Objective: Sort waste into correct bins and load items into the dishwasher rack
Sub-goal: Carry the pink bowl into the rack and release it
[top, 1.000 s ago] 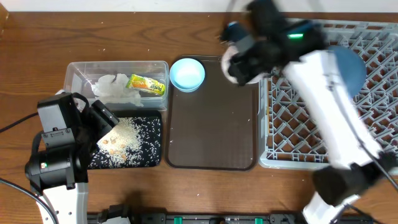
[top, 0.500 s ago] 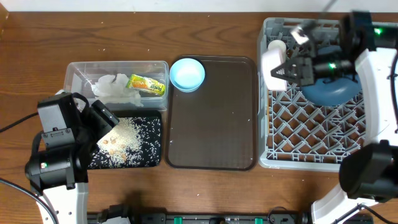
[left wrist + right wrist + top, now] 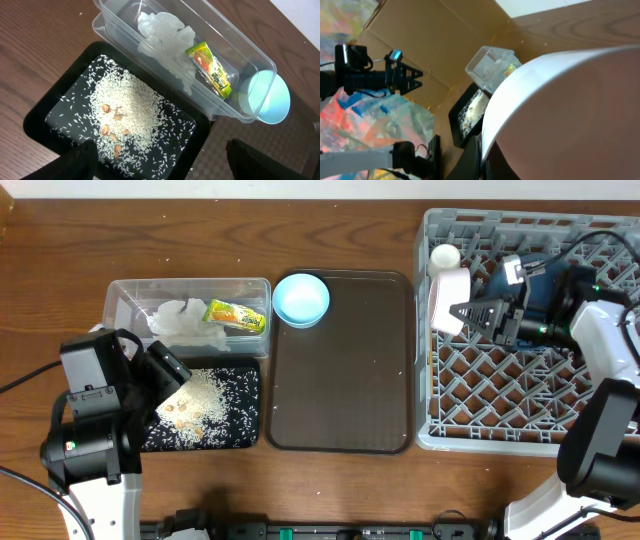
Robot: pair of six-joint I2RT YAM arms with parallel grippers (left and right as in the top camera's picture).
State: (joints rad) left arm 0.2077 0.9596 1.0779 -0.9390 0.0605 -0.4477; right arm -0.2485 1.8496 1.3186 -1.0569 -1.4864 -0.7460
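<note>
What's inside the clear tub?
In the clear tub lie a crumpled white napkin and a green-yellow snack wrapper, the wrapper beside the napkin. Anything under the napkin is covered and cannot be seen.

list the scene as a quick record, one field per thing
left claw: open, above black tray
right claw: shut on pink bowl, over rack
clear tub: napkin, wrapper
black tray: rice, food bits
rack: cream cup, blue plate partly hidden
brown tray: light blue bowl at corner by tub
</note>
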